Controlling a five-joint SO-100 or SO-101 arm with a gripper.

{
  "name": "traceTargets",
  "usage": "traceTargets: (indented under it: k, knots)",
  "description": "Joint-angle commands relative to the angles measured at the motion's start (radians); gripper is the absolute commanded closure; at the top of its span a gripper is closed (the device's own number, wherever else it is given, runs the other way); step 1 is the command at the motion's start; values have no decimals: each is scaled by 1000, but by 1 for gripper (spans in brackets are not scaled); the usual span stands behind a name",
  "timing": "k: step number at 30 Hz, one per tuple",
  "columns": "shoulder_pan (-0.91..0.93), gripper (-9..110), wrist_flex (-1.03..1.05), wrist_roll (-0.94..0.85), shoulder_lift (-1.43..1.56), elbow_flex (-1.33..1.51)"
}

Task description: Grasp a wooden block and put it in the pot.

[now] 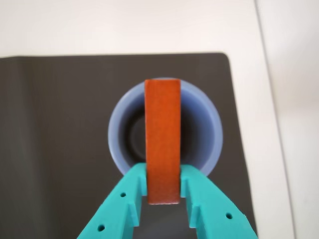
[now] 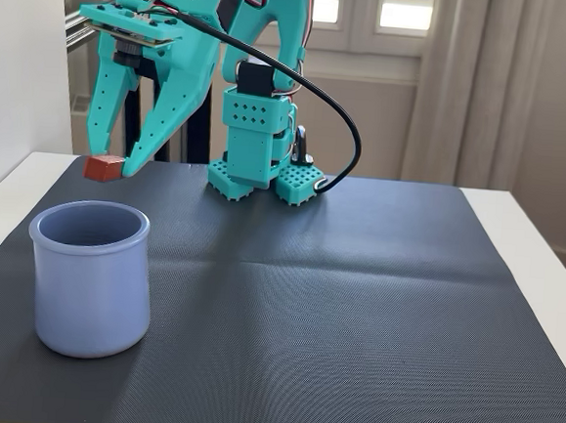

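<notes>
Where the dark ribbed mat [image 2: 354, 305] comes nearest the fixed camera, its front edge runs along the bottom of the picture, with a faint crease crossing it midway. On the mat's left part stands the pot [image 2: 89, 280], upright, periwinkle blue, its thick rim open to the top and its inside bare as far as that view shows. Above and a little behind the pot's rim hangs the gripper [image 2: 110, 167], pointing down, its two teal fingers clenched on the wooden block [image 2: 102, 168]. The block is clear of the pot (no part of it touches the rim), and only its red-brown end shows at the fingertips here. Behind the gripper, a black cable [image 2: 312, 96] loops from the wrist down to the arm's base [image 2: 261, 176], which sits at the mat's far edge. Beyond that lie a white table [image 2: 540, 251], a pale wall and window frames.

From the wrist view, the gripper [image 1: 163, 184] enters from the bottom edge, its fingers pressed against both long sides of the block [image 1: 162, 139]. The block lies lengthwise up the picture, straight over the pot's mouth [image 1: 209, 129], so that it covers the middle of the opening and the far rim. Around the pot spreads the mat [image 1: 60, 149], and past its far edge the white table [image 1: 124, 25].
</notes>
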Motion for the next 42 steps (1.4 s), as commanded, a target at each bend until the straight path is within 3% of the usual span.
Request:
traceTargets:
  k: [1, 8, 14, 18, 22, 28, 42]
  knots:
    - [11, 99, 2, -8, 31, -40]
    - [17, 85, -2, -3, 32, 11]
    - [9, 100, 0, -9, 34, 14]
    - [-20, 101, -2, -40, 43, 14]
    - [-61, 101, -6, -175, 49, 11]
    - [-130, 101, -8, -549, 218, 101]
    - [-216, 101, -8, -1143, 815, 611]
